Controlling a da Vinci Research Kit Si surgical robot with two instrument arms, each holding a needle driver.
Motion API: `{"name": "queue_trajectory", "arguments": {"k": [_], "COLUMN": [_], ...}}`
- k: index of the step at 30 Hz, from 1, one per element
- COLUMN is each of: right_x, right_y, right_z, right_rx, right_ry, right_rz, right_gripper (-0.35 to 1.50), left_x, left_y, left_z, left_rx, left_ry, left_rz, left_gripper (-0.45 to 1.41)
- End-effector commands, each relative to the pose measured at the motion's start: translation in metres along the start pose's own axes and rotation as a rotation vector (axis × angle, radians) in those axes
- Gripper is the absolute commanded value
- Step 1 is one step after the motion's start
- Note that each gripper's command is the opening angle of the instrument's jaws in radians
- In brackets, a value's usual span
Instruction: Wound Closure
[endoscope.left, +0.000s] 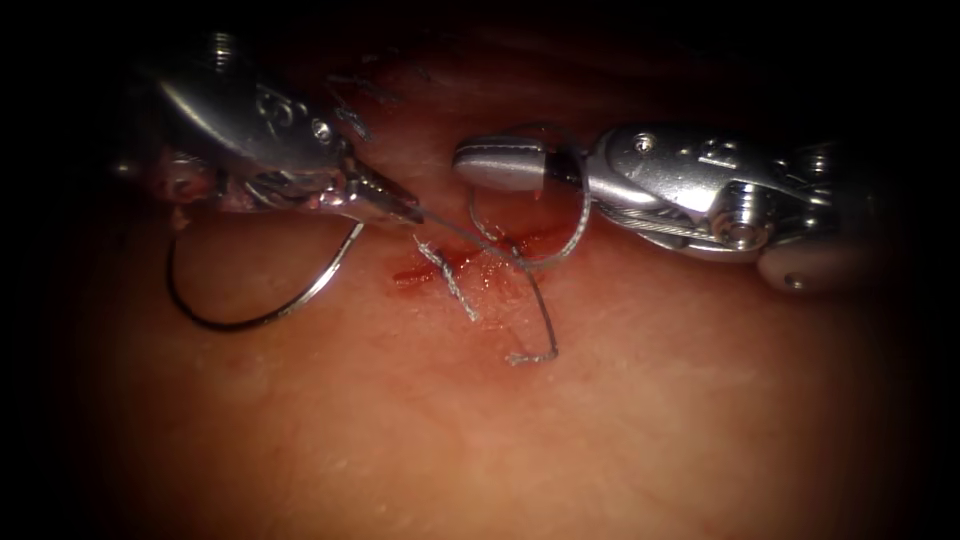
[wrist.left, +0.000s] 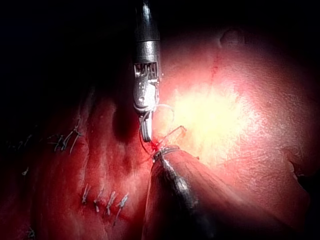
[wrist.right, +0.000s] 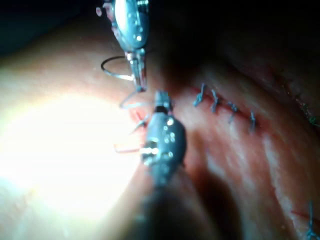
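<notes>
On the tissue (endoscope.left: 600, 420) a short cut (endoscope.left: 420, 270) shows red fluid. My left tool (endoscope.left: 385, 203) comes in from the upper left, shut on the curved needle (endoscope.left: 235, 322) near its thread end. The needle hangs free above the tissue, left of the cut. Thread (endoscope.left: 470, 238) runs from those jaws to the cut. My right tool (endoscope.left: 500, 162) hovers just above the cut's right side, its jaws closed together, with a turn of thread (endoscope.left: 580, 205) looped around it. A free thread tail (endoscope.left: 535, 355) lies below the cut. The needle (wrist.right: 112, 67) also hangs from the left tool (wrist.right: 137, 75).
Finished stitches (wrist.left: 105, 200) line a closed part of the wound beside the working site, and that same row of stitches (wrist.right: 225, 105) is close to the right tool. A short frayed thread end (endoscope.left: 455, 285) crosses the cut.
</notes>
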Motion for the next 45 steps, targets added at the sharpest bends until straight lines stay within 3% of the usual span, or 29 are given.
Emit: {"name": "queue_trajectory", "arguments": {"k": [1,6,12,18,21,28,41,45], "right_x": [0.0,0.0007,-0.0003,-0.0012,-0.0012,-0.0013,-0.0011,-0.001], "right_y": [0.0001,0.0001,-0.0011,-0.0014,-0.0013,-0.0006,-0.0009,-0.0012], "right_z": [0.0005,0.0001,0.0004,-0.0001,-0.0006,-0.0012,0.0004,0.0007], "right_rx": [0.007,0.056,0.185,0.308,0.377,0.488,0.696,0.756], "right_ry": [0.014,0.038,0.038,0.031,0.016,-0.082,-0.295,-0.365], "right_rz": [0.002,0.005,0.019,0.046,0.042,0.024,-0.047,-0.077], "right_gripper": [-0.35,-0.33,-0.23,0.05,0.1,0.41,0.47,0.57], "left_x": [0.0,0.0,0.0012,0.0016,0.0017,0.0019,0.0019,0.0016], "left_y": [0.0001,-0.0004,-0.0014,-0.0021,-0.0027,-0.0025,-0.0014,-0.0011], "left_z": [0.001,0.0016,0.0024,0.0041,0.0043,0.0039,0.0039,0.0038], "left_rx": [-0.005,-0.014,-0.015,-0.011,-0.017,-0.021,-0.011,-0.009], "left_ry": [-0.003,-0.005,-0.004,-0.006,-0.006,-0.009,-0.025,-0.031], "left_rz": [-0.005,-0.003,-0.005,0.001,0.003,0.01,0.011,0.014], "left_gripper": [-0.45,-0.45,-0.45,-0.45,-0.45,-0.45,-0.45,-0.45]}}
